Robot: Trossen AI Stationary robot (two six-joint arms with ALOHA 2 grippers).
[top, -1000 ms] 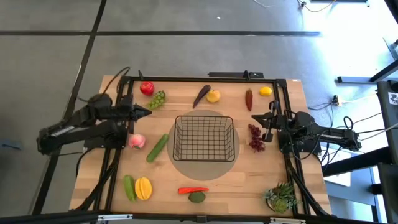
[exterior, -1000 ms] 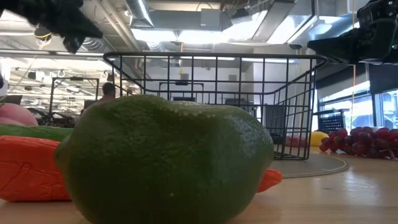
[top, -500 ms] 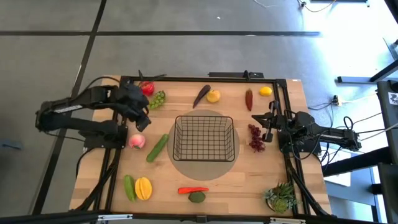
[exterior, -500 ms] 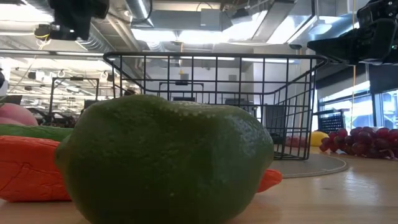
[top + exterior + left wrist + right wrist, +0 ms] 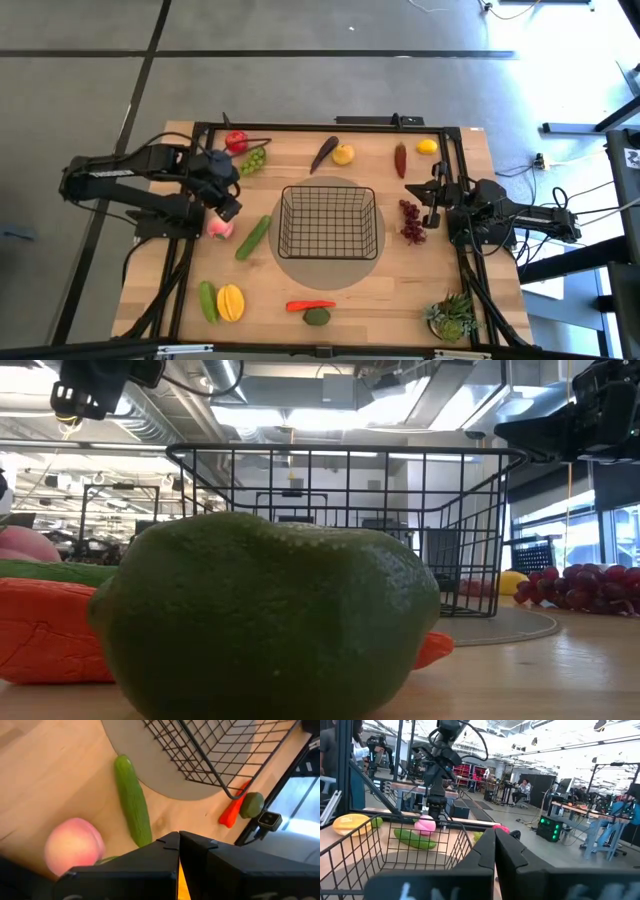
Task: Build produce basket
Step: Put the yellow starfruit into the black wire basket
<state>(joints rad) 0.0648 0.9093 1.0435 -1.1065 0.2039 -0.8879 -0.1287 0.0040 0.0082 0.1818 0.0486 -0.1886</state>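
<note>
Black left tool (image 5: 229, 208), fingers closed and empty, angles down above the peach (image 5: 220, 229).

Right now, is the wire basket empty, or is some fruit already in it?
Empty. From above, only the grey mat shows through the mesh of the basket; the peach, the cucumber and the dark grapes lie outside it.

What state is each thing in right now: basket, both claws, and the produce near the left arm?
basket: upright on its round mat, empty.
left claw: shut, holding nothing, above the peach.
right claw: shut, holding nothing, waiting at the table's right side.
peach: on the table, outside the basket.
cucumber: lying flat beside the peach, outside the basket.
</note>
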